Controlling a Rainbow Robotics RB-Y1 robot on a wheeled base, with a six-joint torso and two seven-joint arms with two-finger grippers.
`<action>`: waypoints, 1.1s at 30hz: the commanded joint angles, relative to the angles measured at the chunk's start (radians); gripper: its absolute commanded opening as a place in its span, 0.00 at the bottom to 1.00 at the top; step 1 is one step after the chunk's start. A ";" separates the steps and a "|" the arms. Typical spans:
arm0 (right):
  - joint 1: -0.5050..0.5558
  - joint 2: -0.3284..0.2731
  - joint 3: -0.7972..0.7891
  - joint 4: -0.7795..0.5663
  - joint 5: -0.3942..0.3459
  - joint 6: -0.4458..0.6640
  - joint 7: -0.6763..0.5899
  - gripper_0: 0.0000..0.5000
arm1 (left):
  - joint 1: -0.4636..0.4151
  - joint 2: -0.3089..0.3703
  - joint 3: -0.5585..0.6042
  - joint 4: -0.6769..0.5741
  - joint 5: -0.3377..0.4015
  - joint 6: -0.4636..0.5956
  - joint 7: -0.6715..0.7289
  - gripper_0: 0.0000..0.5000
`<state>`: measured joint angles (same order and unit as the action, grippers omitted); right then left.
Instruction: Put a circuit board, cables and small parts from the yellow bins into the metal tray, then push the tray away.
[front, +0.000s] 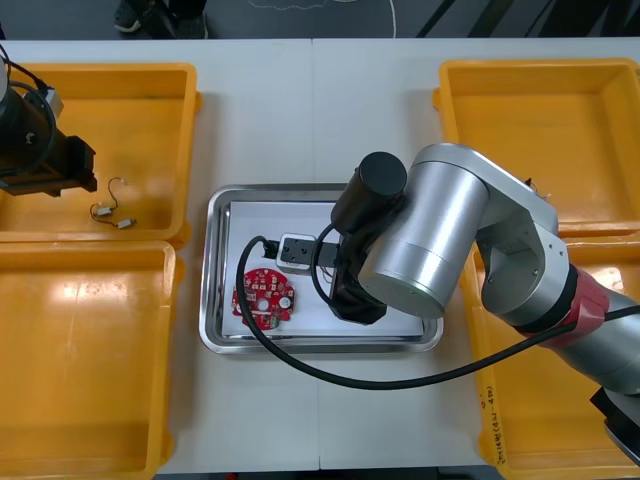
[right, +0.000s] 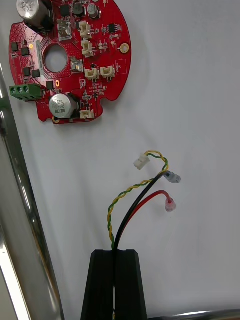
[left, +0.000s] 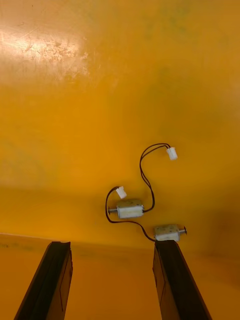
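Red-and-yellow cable (right: 131, 200) clamped in right gripper (right: 114, 252), over metal tray (front: 215, 300) beside circuit board (right: 100, 50): likely delivery step, release next. Left gripper (left: 112, 243) spread above small metal parts (left: 130, 209), far-left yellow bin (front: 150, 90).

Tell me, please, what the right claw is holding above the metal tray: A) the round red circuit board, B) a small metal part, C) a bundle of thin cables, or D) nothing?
C: in the right wrist view the right claw is shut on the cables, whose red, black and yellow-green strands run out from between its fingers, while the circuit board lies apart on the metal tray.
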<state>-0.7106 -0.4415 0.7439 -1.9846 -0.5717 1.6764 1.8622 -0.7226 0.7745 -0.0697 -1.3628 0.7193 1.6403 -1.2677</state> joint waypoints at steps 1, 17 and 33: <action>-0.060 0.017 0.031 0.032 -0.039 -0.030 0.058 0.00 | -0.047 0.025 -0.021 0.022 -0.008 -0.046 -0.091 0.95; -0.092 0.012 0.134 0.079 -0.048 -0.067 0.092 0.00 | -0.046 -0.041 -0.052 0.096 -0.009 -0.102 -0.091 0.95; -0.092 0.009 0.173 0.127 -0.017 -0.115 0.112 0.00 | -0.046 -0.080 -0.053 0.162 -0.023 -0.145 -0.102 0.95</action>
<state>-0.7639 -0.4414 0.8990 -1.8564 -0.5996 1.5732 1.9274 -0.7227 0.7075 -0.1135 -1.2052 0.7087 1.5091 -1.2681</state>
